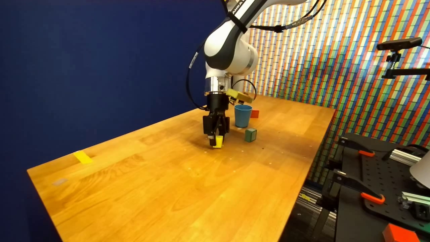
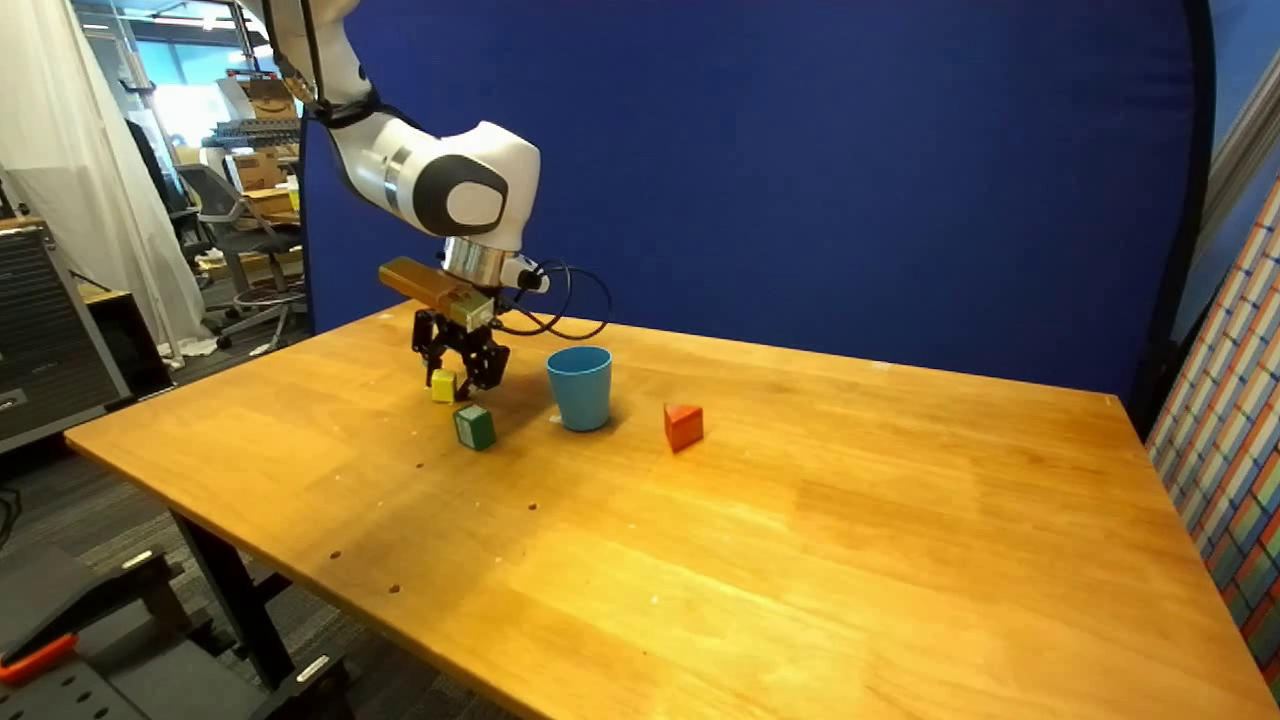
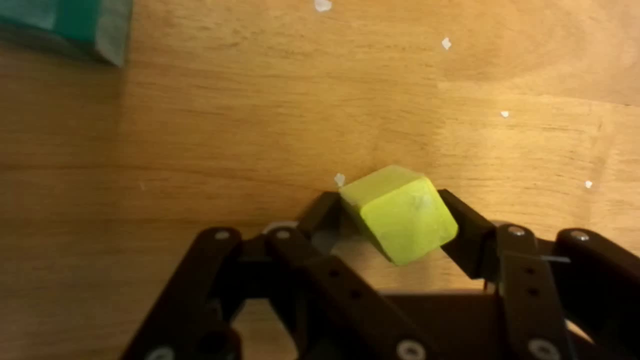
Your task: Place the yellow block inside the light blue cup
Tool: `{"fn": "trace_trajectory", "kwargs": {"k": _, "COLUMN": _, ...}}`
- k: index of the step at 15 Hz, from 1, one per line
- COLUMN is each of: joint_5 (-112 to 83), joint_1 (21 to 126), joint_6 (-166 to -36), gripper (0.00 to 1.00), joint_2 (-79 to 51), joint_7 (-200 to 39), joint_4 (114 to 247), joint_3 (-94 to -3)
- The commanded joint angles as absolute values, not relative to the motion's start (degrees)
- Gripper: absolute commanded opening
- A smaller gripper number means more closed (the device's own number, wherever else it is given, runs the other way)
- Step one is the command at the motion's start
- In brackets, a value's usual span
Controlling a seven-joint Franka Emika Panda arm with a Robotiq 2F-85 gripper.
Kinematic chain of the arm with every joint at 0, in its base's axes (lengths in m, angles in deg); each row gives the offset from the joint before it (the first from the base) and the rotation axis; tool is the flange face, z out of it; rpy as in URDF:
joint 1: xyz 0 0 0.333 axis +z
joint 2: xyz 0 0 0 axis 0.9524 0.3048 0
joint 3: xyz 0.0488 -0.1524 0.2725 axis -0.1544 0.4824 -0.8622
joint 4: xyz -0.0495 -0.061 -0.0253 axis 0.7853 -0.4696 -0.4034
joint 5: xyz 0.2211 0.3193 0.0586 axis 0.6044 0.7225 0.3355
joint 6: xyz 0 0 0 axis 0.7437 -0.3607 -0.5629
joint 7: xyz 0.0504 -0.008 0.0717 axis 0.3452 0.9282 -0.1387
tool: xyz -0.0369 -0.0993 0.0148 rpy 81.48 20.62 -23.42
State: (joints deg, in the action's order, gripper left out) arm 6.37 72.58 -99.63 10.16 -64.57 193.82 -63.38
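Note:
The small yellow block [image 1: 219,142] is low at the table between the fingers of my gripper [image 1: 218,137]; both exterior views show it, the block [image 2: 443,387] and the gripper [image 2: 446,383]. In the wrist view the yellow block [image 3: 410,222] sits turned at an angle between the partly closed fingertips [image 3: 392,215]. Its corners lie against or very near both fingers; I cannot tell whether they grip it. The light blue cup [image 1: 242,116] stands upright on the table near the gripper, its mouth up. The cup [image 2: 580,390] is out of the wrist view.
A green block [image 1: 250,135] lies between the gripper and the cup's near side, also in the wrist view [image 3: 75,25]. A red block [image 2: 683,427] lies beyond the cup. A yellow tape strip [image 1: 82,157] is flat at the table's far edge. A black cart [image 1: 379,174] stands beside the table.

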Motion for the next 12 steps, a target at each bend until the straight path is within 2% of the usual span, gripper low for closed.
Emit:
{"fn": "trace_trajectory", "kwargs": {"k": 1, "joint_5": 8.8, "joint_1": 71.2, "joint_6": -100.7, "gripper": 0.26, "joint_2": 8.8, "joint_7": -65.3, "joint_4": 195.1, "joint_3": -64.4}}
{"fn": "trace_trajectory", "kwargs": {"k": 4, "joint_5": 10.0, "joint_1": 70.4, "joint_6": -100.8, "gripper": 0.24, "joint_2": 6.4, "joint_7": -65.7, "joint_4": 196.4, "joint_3": -64.2}}
{"fn": "trace_trajectory", "kwargs": {"k": 6, "joint_5": 10.7, "joint_1": 69.7, "joint_6": -100.9, "gripper": 0.2, "joint_2": 3.3, "joint_7": -65.8, "joint_4": 197.5, "joint_3": -64.0}}
{"fn": "trace_trajectory", "kwargs": {"k": 12, "joint_5": 12.3, "joint_1": 68.2, "joint_6": -100.7, "gripper": 0.2, "joint_2": -7.2, "joint_7": -67.3, "joint_4": 199.6, "joint_3": -62.2}}
